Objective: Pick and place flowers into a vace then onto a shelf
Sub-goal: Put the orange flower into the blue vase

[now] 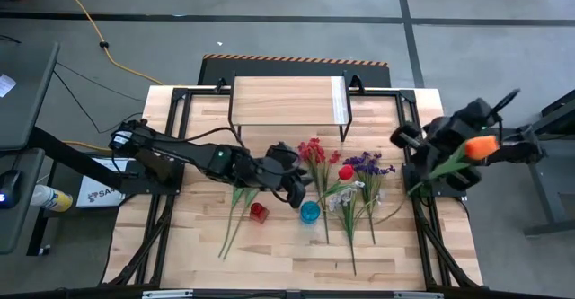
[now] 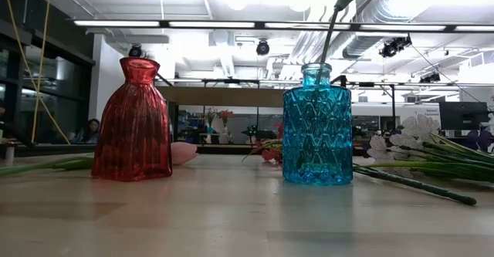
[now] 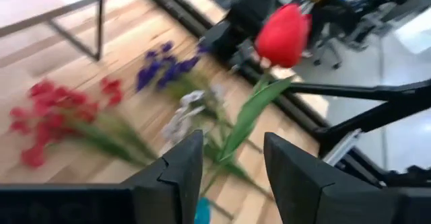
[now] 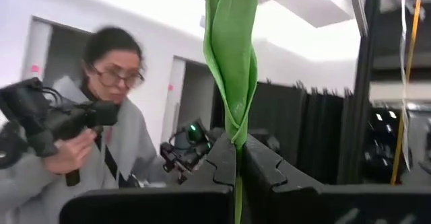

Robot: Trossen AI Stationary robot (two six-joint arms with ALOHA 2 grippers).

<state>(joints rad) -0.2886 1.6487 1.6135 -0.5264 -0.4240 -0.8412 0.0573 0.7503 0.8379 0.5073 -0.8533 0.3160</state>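
A red tulip stands with its stem in the blue vase, which is also clear in the low view. My left gripper is open just above the vase, back to the left of the stem and touching nothing. The red vase stands to the left of the blue one. My right gripper is shut on an orange tulip, raised over the table's right edge. More flowers lie flat on the table. The shelf stands at the far edge. My right gripper pinches the orange tulip's green stem and folded leaf between its two fingers. The fingers lie across the stem. The tulip is lifted clear of the table, its stem end slanting down toward the table's middle.
A red cluster lies beyond the blue vase, and a purple spray and whitish sprays lie right of the vases. A pink tulip with long stems lies by the red vase. A person with a hand-held device is beyond the table.
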